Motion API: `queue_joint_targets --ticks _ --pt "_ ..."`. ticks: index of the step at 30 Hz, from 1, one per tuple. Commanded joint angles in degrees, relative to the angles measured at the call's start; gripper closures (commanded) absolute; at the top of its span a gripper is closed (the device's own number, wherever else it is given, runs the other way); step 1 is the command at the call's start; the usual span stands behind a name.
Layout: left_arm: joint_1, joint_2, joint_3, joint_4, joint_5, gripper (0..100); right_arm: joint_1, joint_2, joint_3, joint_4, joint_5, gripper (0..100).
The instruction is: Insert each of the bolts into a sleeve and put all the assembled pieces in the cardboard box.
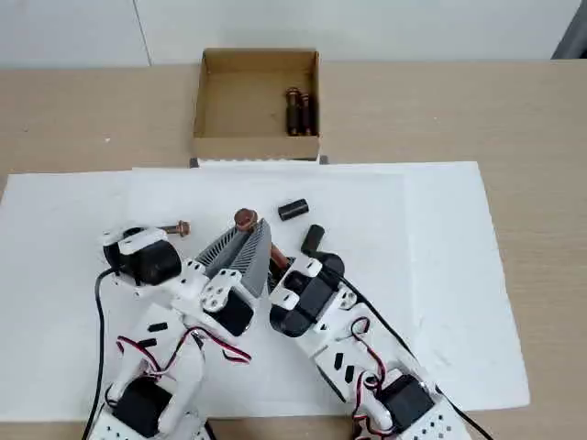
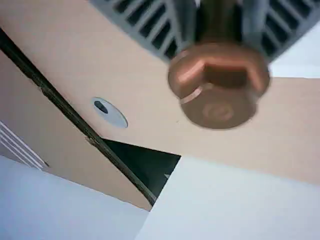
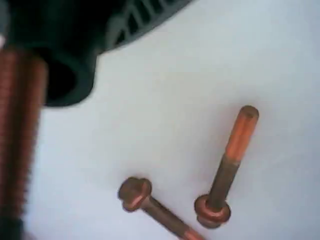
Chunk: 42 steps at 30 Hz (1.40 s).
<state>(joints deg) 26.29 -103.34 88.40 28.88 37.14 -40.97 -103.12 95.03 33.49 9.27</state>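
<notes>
High view, looking down on a table (image 1: 550,110) partly covered by white paper (image 1: 440,275). At the far edge stands the open cardboard box (image 1: 213,101), with two assembled pieces (image 1: 299,112) lying side by side against its right wall. The left gripper (image 1: 244,231) is closed on a copper bolt (image 1: 245,218), whose head stands just past the fingertips. The right gripper (image 1: 310,252) sits just beside it and appears to clamp a tilted black sleeve (image 1: 314,238). A spare sleeve (image 1: 293,209) lies on the paper between the grippers and the box. A loose bolt (image 1: 174,228) lies beside the left arm.

Left wrist view: the flanged hex head of the held bolt, close up, pinched at its neck between grey ribbed fingers (image 2: 145,20).

Right wrist view: the open bore of the held sleeve, with the bolt's threaded shank beside its mouth. Whether the tip has entered cannot be told. Two further bolts (image 3: 227,170) (image 3: 145,200) lie close together on the paper.

The bolts look rigid, dense for their size and smooth, so they are best gripped just under the head, leaving the thread free. The sleeve looks stiff and round, likely to roll or twist, so it is best held across its middle with the bore clear
</notes>
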Motion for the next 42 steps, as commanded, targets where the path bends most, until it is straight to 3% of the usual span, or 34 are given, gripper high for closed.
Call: queue_joint_targets --ticks 1,7,12,35,42 --pt "0.53 -0.53 -0.40 0.26 -1.14 99 -0.22 -0.75 -0.53 -1.98 0.62 99.5" --pt "-0.26 -0.70 -0.57 0.00 -6.15 99 1.80 -0.75 -0.44 -1.89 0.62 99.5" --pt "-2.37 -0.70 -0.57 0.00 -6.24 99 2.33 -0.75 -0.53 -1.89 0.62 99.5" --pt "0.26 -0.62 4.00 0.09 -4.48 99 2.24 -0.75 -0.88 -1.98 0.62 99.5" --pt "5.89 -0.62 7.08 0.35 -7.03 99 2.24 -0.75 -0.62 -2.33 3.52 99.5"
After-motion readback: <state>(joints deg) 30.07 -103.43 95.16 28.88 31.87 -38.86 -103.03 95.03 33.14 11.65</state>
